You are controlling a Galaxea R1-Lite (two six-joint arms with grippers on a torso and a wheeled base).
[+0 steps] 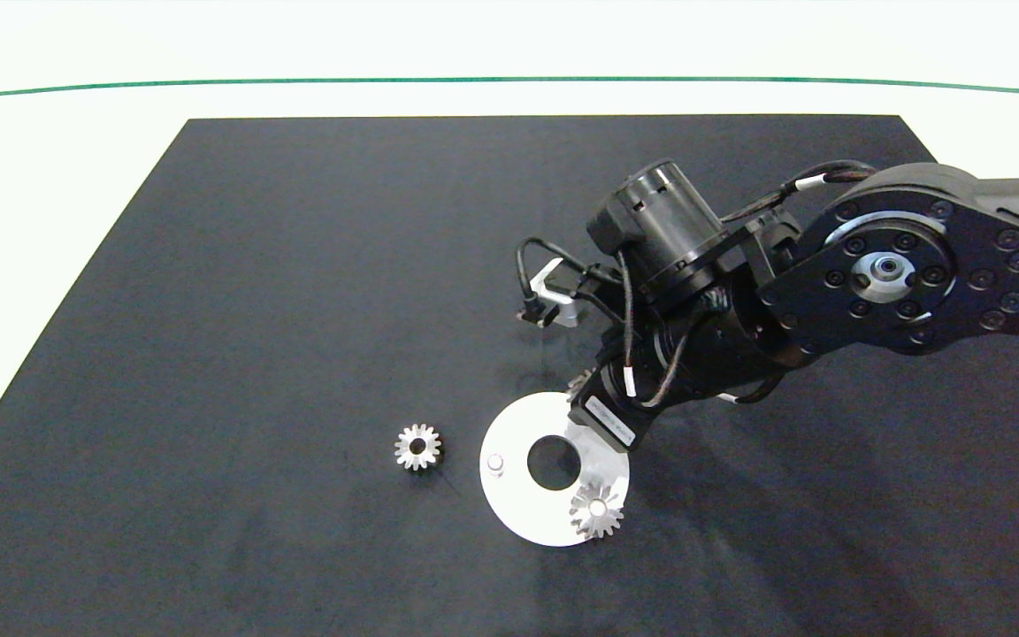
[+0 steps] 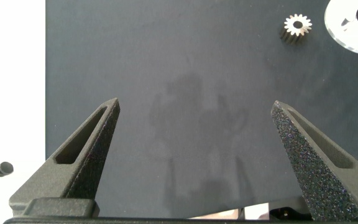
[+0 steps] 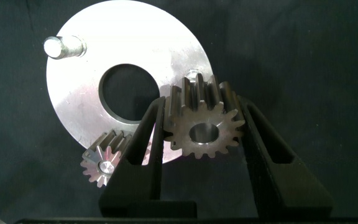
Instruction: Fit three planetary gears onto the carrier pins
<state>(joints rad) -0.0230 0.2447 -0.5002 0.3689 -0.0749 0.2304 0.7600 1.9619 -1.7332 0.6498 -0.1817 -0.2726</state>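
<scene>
A: Starting nearest, what is the right end effector (image 3: 201, 134) doing?

B: It pinches a planetary gear (image 3: 202, 122) between its two fingers, teeth against the pads, just over the rim of the white carrier disc (image 3: 86, 93). A sliver of a carrier pin (image 3: 191, 76) peeks out behind the gear, so the bore looks close to it but not yet over it.

A: So which step is this?

B: I judge it the second gear going on. One gear (image 1: 596, 510) already sits on its pin at the disc's near edge. A bare pin (image 1: 495, 464) stands on the disc's left side, and a third gear (image 1: 418, 446) lies loose on the black mat (image 1: 253, 310), near the disc but apart from it.

A: What does the next move call for?

B: Centring the bore on the hidden pin, keeping the gear level, then lowering; there are no neighbouring teeth to clear there.

A: And the left end effector (image 2: 197, 149)?

B: Spread wide, idle above bare mat, well apart from the loose gear.

A: Any writing?

B: A pale label (image 1: 611, 421) on the right wrist; I cannot read it.
</scene>
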